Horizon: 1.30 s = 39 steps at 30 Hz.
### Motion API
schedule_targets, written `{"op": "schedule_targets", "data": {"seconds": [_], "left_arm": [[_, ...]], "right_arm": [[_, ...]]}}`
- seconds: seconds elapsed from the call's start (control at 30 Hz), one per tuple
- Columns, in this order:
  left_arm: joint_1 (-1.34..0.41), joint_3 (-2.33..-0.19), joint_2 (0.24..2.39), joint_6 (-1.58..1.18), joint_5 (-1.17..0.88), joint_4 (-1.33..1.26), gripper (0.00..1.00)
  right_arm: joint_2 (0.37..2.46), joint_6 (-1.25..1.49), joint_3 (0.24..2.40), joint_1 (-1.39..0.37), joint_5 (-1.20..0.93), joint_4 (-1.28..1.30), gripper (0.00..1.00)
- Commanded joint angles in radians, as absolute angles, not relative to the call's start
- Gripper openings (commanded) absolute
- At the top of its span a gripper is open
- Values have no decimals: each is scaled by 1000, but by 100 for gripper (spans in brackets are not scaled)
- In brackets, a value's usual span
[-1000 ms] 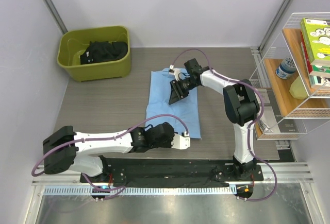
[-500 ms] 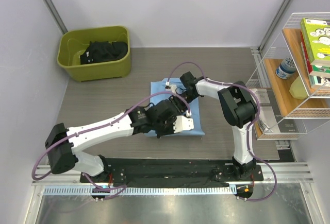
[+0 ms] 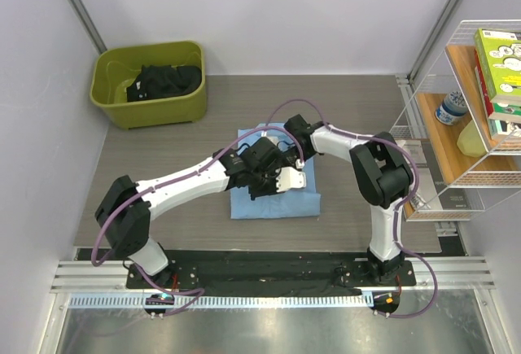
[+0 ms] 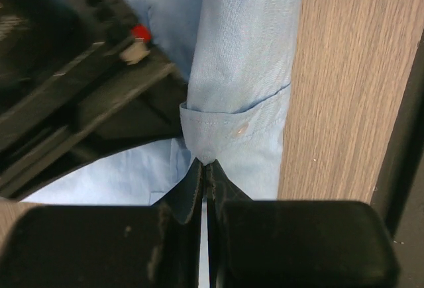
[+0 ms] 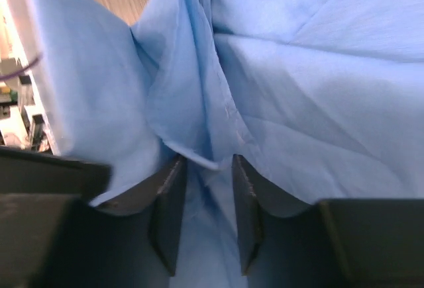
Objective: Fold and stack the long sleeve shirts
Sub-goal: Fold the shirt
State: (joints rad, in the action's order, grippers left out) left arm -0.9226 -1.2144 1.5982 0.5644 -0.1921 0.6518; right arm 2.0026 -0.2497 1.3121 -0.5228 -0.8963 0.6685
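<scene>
A light blue long sleeve shirt (image 3: pixel 273 203) lies folded at the table's middle. My left gripper (image 3: pixel 291 177) is over its near half, shut on a pinch of the shirt. The left wrist view shows the jaws (image 4: pixel 205 166) closed on the cloth just below a buttoned cuff (image 4: pixel 237 128). My right gripper (image 3: pixel 293 149) is over the shirt's middle, right beside the left one. In the right wrist view its jaws (image 5: pixel 204 169) stand apart, with a loose fold of the shirt (image 5: pixel 318 69) lying between them.
A green bin (image 3: pixel 149 98) holding dark clothes (image 3: pixel 167 80) stands at the back left. A wire shelf (image 3: pixel 468 110) with books and a bottle stands at the right edge. A black mat (image 3: pixel 277 264) runs along the near edge by the arm bases.
My left gripper has raised its pinch of the shirt a little and moved it slightly away from me. My right gripper shifted slightly toward the near edge.
</scene>
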Motion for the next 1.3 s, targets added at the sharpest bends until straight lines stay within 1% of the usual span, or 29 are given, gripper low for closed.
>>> {"op": "schedule_targets", "data": {"seconds": [0.0,0.1,0.23,0.43,0.57,0.7,0.9,0.97,1.1,1.27], "left_arm": [[-927,-1206,1597,630,-238,592,0],[-927,-1201,1605,640,-264,609,1],[-927,-1204,1635,631,-293,624,2],[-914,-1219,1726,582,-348,626,3],[-893,-1227,1773,561,-405,635,4],[-890,-1221,1795,575,-446,672,3],[-893,-1285,1744,540,-548,804,3],[-896,-1327,1720,532,-540,863,2],[-887,-1354,1706,548,-485,905,1],[-865,-1370,1718,560,-419,853,1]], "right_arm": [[1953,-262,1465,-442,-911,753,42],[2006,-265,1590,-379,-881,769,45],[2097,-273,1753,-356,-822,758,46],[2236,-244,1802,-362,-781,666,46],[2266,-279,1760,-368,-784,664,44],[2243,-310,1668,-382,-795,666,43],[2169,-344,1522,-411,-822,664,42],[2126,-350,1487,-420,-833,663,42],[2082,-353,1419,-423,-854,664,41],[2051,-359,1390,-423,-891,684,41]]}}
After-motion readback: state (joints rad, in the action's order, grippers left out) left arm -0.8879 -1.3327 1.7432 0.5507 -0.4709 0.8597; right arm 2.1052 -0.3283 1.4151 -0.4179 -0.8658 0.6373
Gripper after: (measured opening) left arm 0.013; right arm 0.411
